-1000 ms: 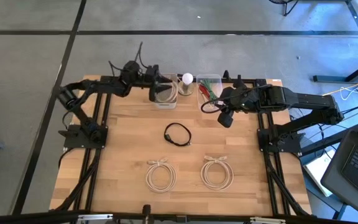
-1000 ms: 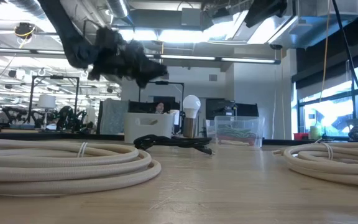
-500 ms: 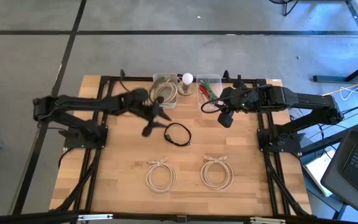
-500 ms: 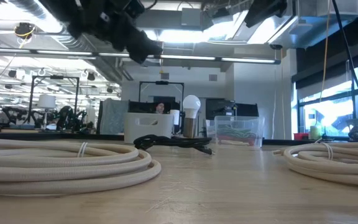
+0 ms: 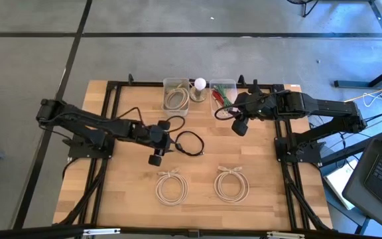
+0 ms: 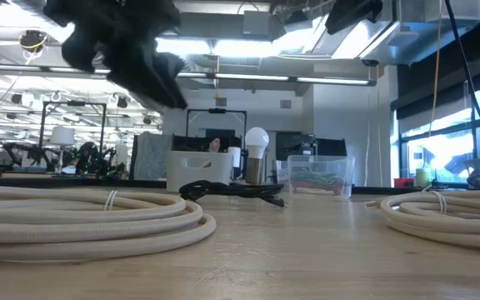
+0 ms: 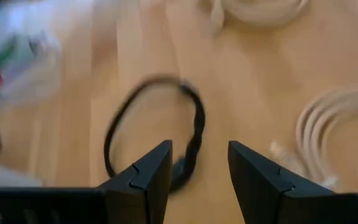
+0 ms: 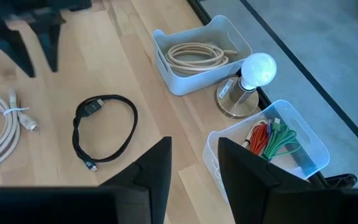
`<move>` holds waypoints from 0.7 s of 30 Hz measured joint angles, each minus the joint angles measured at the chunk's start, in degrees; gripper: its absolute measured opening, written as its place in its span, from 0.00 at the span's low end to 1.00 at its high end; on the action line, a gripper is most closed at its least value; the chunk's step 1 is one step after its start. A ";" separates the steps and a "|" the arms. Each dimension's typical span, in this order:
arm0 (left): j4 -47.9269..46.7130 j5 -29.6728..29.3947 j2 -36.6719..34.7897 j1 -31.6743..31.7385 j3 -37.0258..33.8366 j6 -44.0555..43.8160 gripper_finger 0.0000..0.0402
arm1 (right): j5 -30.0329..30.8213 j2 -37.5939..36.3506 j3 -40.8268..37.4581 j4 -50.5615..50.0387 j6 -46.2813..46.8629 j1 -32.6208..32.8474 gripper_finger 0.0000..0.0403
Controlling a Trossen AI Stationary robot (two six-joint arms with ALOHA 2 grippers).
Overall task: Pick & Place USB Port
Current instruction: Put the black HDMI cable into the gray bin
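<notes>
Inventory, counter of pale wood inside a black frame.

Hidden or unclear:
- Left wrist view blurred by motion; black USB cable readable only as a dark loop, plugs not distinguishable there.
- Low view: left arm only a dark smear at upper left; black USB cable seen edge-on as a low dark heap; two cream coils cut off at both edges.
- Bin contents partly masked by the right arm in the high view.

Task item:
- Black USB cable, thin, coiled in one loose ring, flat on the counter near its centre, in front of the two bins; small plug ends lying along the ring (clearest in the right wrist view).

Hands:
- Left hand well above the counter just beside the cable's left edge, fingers parted with an empty gap, holding nothing.
- Right hand raised near the green-and-red bin, fingers moderately apart, empty.

Other items:
- Clear bin with a cream cable coiled inside.
- Clear bin with green and red wires.
- White bulb on a metal base between the bins.
- Two cream cable coils, tied, side by side on the near half of the counter.
</notes>
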 joint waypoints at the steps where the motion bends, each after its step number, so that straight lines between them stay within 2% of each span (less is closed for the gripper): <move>1: -0.60 -0.36 0.70 0.04 -0.02 -0.34 0.37 | 0.00 0.00 0.00 0.21 0.00 -0.01 0.33; 8: 0.96 -0.43 9.20 0.08 0.46 3.23 0.37 | 0.00 0.00 0.00 0.64 -0.11 0.00 0.33; 14: -0.10 -0.48 17.81 0.10 5.56 6.48 0.37 | 0.00 0.00 0.00 0.25 -0.11 0.00 0.33; 21: -3.55 -1.26 23.76 1.20 11.43 8.51 0.37 | -1.08 0.00 0.00 0.17 -0.02 -0.01 0.33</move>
